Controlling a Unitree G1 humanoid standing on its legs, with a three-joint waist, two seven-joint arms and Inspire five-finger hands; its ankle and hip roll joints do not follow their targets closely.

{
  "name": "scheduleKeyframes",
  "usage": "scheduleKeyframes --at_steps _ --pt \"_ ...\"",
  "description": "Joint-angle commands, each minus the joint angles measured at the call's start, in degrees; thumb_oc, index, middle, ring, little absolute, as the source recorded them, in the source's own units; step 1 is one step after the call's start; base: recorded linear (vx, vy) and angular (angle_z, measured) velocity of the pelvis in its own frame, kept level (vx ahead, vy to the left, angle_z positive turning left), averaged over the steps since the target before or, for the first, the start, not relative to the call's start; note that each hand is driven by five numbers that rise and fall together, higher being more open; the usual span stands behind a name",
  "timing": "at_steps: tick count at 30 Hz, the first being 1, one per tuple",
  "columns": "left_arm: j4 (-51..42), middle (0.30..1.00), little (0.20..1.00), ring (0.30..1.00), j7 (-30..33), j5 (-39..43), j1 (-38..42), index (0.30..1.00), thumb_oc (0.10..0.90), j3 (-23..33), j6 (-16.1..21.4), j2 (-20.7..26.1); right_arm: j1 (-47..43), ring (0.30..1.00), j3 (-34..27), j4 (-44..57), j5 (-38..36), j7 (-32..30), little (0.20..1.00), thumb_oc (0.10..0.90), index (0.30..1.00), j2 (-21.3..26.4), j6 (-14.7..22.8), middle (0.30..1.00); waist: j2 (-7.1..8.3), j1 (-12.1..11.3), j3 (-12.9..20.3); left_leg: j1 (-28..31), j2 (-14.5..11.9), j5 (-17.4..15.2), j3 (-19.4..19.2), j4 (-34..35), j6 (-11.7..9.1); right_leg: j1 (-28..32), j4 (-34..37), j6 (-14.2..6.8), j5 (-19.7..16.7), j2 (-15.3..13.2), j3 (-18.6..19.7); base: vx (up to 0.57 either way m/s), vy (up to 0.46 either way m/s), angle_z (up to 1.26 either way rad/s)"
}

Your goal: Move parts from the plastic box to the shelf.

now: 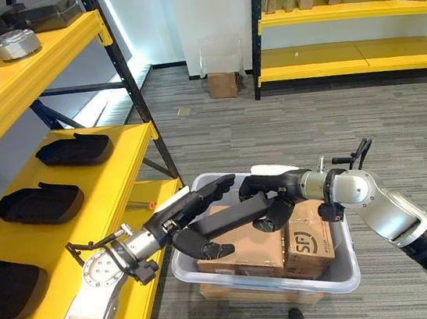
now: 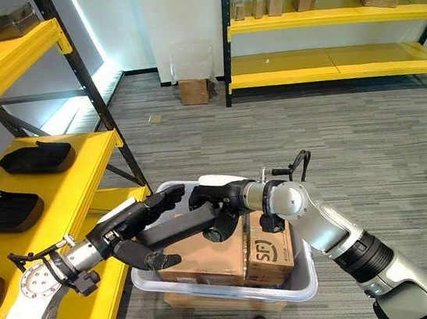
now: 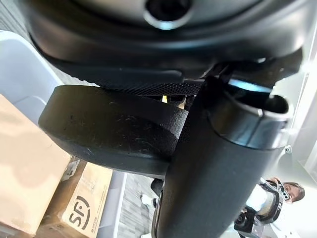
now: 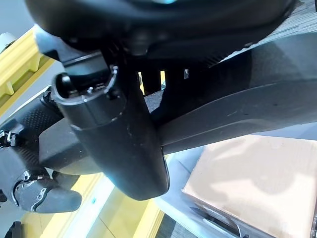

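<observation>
Right hand only — clamped on black part (image 1: 233, 217) above plastic box (image 1: 346, 268).

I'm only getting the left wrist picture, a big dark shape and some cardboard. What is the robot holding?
Observer: A long black part, held by the right hand over a clear plastic box on the floor.
Operator: Which hand is at which end?
Observer: The left hand is open around the end toward the yellow shelf; the right hand curls around the other end.
Operator: Is that cardboard in the box?
Observer: Yes, cardboard boxes sit inside it, under the part.
Operator: Anything on the shelf already?
Observer: Three similar black parts lie in a row on its middle level.
</observation>
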State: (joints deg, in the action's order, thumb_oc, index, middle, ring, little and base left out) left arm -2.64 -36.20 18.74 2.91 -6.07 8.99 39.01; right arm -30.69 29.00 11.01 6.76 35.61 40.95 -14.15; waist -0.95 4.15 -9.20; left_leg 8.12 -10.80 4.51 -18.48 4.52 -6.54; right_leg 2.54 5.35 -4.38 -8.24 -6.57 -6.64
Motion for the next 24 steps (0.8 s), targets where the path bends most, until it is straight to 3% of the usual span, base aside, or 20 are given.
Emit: scheduleKeyframes --at_steps 1,13,15,24 --pt "0.65 1.000 1.000 1.000 2.94 -0.18 4.69 1.000 0.900 0.23 5.76 0.08 -9.91 0.300 -3.74 3.12 -2.65 -4.12 0.300 0.400 0.300 -3.30 5.80 0.300 0.61 -0.57 4.09 0.48 -3.54 -3.19 2.58 0.48 -0.54 2.68 -0.35 -4.79 5.12 -5.50 -2.11 0.00 0.000 0.00" --pt "1.71 1.000 1.000 1.000 5.49 -7.92 5.11 1.000 0.900 -0.03 10.86 0.48 -10.01 0.300 -4.08 2.83 -3.07 -5.87 0.300 0.400 0.300 -4.73 6.02 0.300 0.63 -0.71 4.23 0.50 -3.68 -3.22 2.70 0.48 -0.59 2.69 -0.35 -4.84 5.12 -5.55 -2.14 0.00 0.000 0.00" --pt "1.26 1.000 1.000 1.000 5.46 -6.28 5.18 1.000 0.900 -0.24 9.35 0.97 -10.12 0.300 -4.32 2.85 -3.22 -6.04 0.300 0.400 0.300 -4.44 5.96 0.300 0.61 -0.69 4.20 0.49 -3.67 -3.30 2.74 0.48 -0.58 2.68 -0.35 -4.87 5.22 -5.55 -2.07 0.00 0.000 0.00" --pt "-0.95 1.000 1.000 1.000 5.77 -3.82 5.57 1.000 0.900 -1.55 9.53 -0.48 -10.40 0.300 -4.40 3.62 -3.40 -6.40 0.300 0.400 0.300 -5.02 6.17 0.300 0.71 -0.61 4.19 0.53 -3.68 -3.39 2.82 0.48 -0.56 2.76 -0.35 -4.68 5.23 -5.36 -2.01 0.00 0.000 0.00"
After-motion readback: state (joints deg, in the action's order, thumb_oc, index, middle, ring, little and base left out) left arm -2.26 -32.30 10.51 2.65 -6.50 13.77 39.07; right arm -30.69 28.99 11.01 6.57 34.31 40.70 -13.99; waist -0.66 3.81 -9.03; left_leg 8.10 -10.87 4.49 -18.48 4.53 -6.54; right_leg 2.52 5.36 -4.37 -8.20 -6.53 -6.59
